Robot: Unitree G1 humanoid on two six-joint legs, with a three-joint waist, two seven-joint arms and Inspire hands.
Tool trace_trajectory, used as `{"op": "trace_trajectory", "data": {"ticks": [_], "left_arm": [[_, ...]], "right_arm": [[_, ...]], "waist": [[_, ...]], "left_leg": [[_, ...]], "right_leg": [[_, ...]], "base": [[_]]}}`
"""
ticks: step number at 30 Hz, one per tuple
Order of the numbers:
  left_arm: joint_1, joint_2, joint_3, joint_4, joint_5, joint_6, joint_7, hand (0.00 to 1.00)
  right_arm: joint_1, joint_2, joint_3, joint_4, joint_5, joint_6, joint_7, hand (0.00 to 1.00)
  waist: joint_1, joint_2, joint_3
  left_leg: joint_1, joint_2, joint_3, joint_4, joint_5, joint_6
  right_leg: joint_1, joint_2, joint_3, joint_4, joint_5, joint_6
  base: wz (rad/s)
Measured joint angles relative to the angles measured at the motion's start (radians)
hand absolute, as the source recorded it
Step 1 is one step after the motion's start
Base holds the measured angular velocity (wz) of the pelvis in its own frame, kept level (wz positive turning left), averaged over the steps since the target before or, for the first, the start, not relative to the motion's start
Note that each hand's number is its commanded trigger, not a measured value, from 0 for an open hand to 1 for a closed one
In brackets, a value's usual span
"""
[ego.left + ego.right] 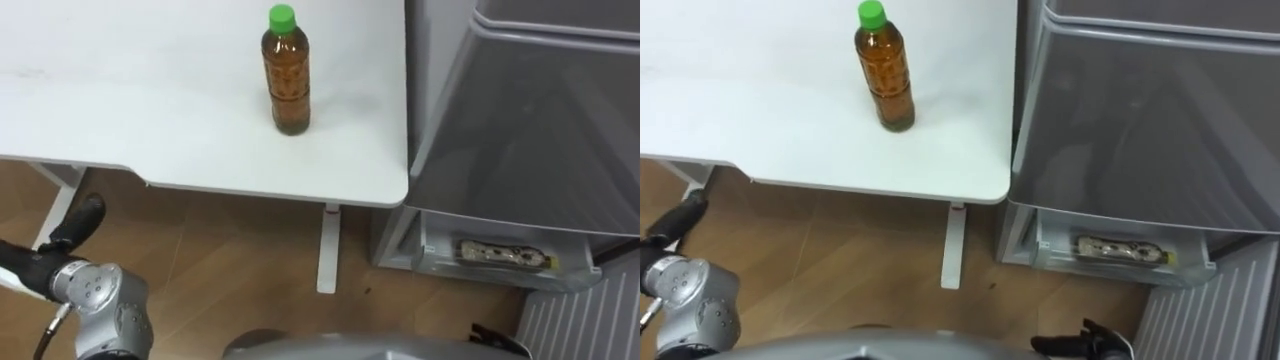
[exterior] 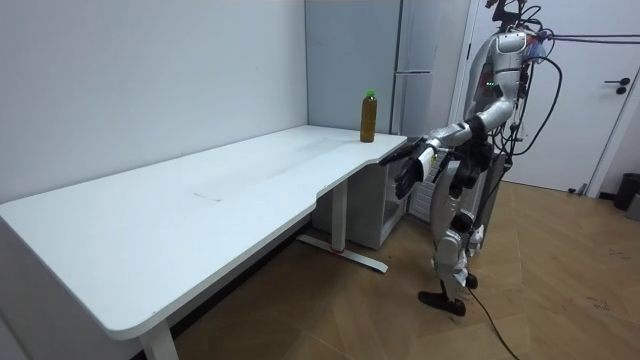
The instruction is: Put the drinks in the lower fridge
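Standing bottle (image 1: 285, 75) on table (image 1: 120, 120), well apart from left hand (image 1: 75, 230), fingers straight, holding nothing

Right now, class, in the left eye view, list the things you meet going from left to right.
left hand → bottle → table leg → bottle lying in the open fridge drawer

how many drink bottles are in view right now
2. One bottle stands upright on the table, near its corner by the fridge. The other bottle lies on its side in the open lower drawer. More may be hidden inside.
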Motion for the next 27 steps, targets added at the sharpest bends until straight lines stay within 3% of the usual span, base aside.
{"op": "trace_trajectory", "data": {"ticks": [9, 12, 16, 20, 23, 27], "left_arm": [[0.02, 0.0, 0.001, -0.116, 0.028, -0.003, 0.037, 0.0], [0.02, 0.001, 0.007, -0.208, 0.131, -0.005, 0.035, 0.0], [0.02, 0.004, 0.006, -0.32, 0.236, -0.01, -0.016, 0.0], [0.019, 0.006, -0.011, -0.374, 0.237, -0.007, -0.097, 0.0], [0.021, 0.006, -0.031, -0.451, 0.237, 0.015, -0.148, 0.0], [0.019, 0.009, -0.091, -0.551, 0.237, 0.015, -0.246, 0.0]], "right_arm": [[0.001, 0.002, 0.001, 0.006, 0.002, -0.003, 0.008, 0.0], [-0.001, 0.003, -0.002, 0.013, -0.002, -0.005, 0.01, 0.0], [-0.004, 0.004, -0.006, 0.018, -0.002, -0.005, 0.02, 0.0], [-0.01, 0.003, -0.008, 0.018, -0.002, -0.004, 0.037, 0.0], [-0.01, 0.005, -0.009, 0.014, -0.005, -0.003, 0.05, 0.0], [-0.019, 0.003, -0.009, 0.014, -0.015, -0.012, 0.063, 0.0]], "waist": [[-0.002, -0.001, 0.0018], [-0.003, -0.004, 0.0025], [-0.006, -0.009, 0.0043], [-0.018, -0.01, 0.0058], [-0.032, -0.016, 0.0078], [-0.051, -0.015, 0.0068]], "left_leg": [[0.017, 0.0, -0.005, -0.006, 0.0, -0.001], [0.018, 0.0, -0.004, -0.006, 0.0, -0.001], [0.011, -0.001, -0.005, -0.002, 0.0, -0.002], [0.002, -0.002, -0.01, 0.005, 0.0, -0.001], [-0.007, -0.003, -0.014, 0.014, -0.001, -0.002], [-0.006, -0.004, -0.014, 0.008, -0.001, -0.002]], "right_leg": [[0.016, 0.001, -0.007, 0.0, -0.001, 0.0], [0.017, 0.001, -0.007, 0.0, -0.001, 0.0], [0.017, 0.0, -0.012, -0.004, -0.001, 0.0], [0.012, 0.0, -0.019, -0.007, -0.002, 0.0], [0.011, 0.001, -0.025, -0.014, -0.001, -0.001], [0.013, 0.001, -0.025, -0.017, -0.002, 0.0]], "base": [[0.0], [0.0], [0.01], [0.06], [0.07], [0.01]]}}
